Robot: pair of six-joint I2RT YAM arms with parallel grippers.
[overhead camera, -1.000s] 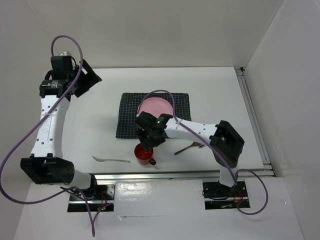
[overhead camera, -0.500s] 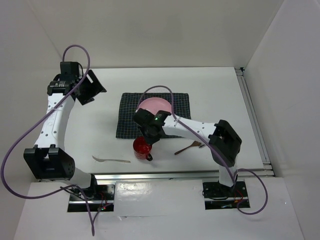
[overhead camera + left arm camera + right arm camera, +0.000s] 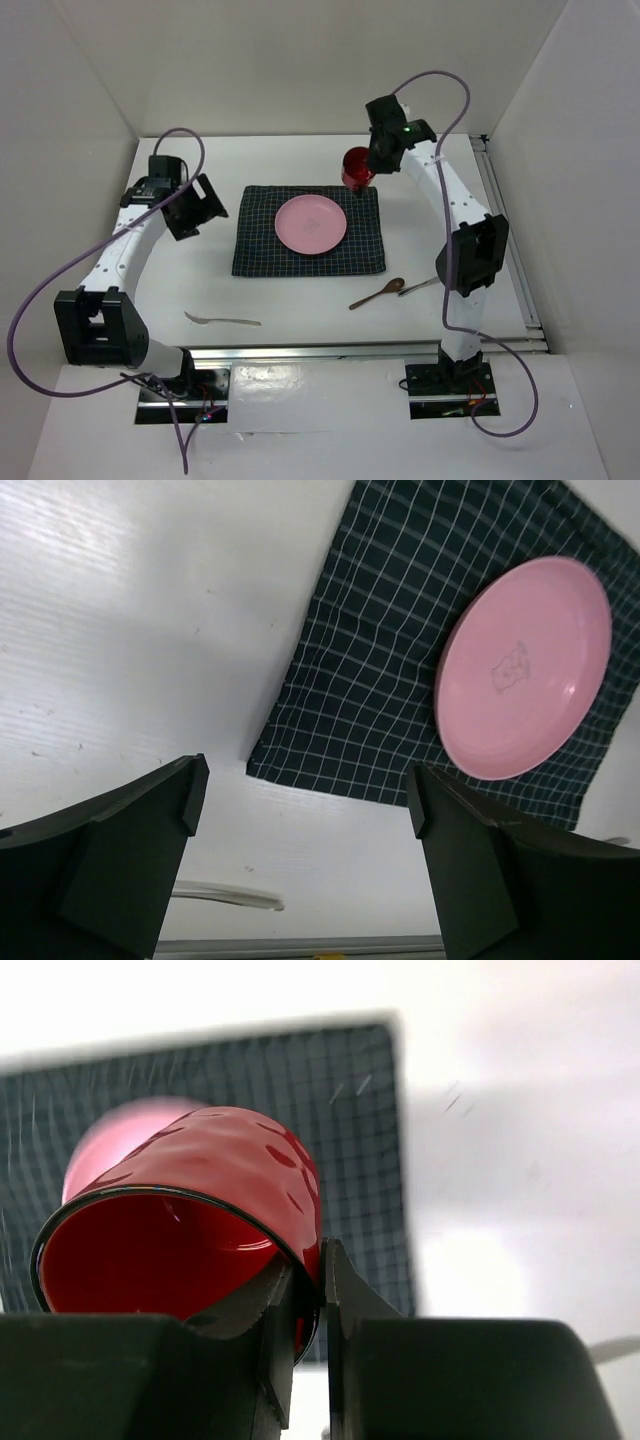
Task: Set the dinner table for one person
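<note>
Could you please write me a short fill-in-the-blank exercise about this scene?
The right pincer grips a ___ cup by its rim.
The plate on the checked cloth is ___.
The left pincer hovers with jaws ___.
The fork lies on the dinner table, to the robot's ___ of the spoon.
Missing words: red; pink; open; left.

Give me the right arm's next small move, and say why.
Probably lower the red cup straight down until it stands at the checked cloth's far right corner. The right tool is shut on its rim, holding it over that corner, apparently off the surface, just past the pink plate, where a drink usually belongs.
</note>
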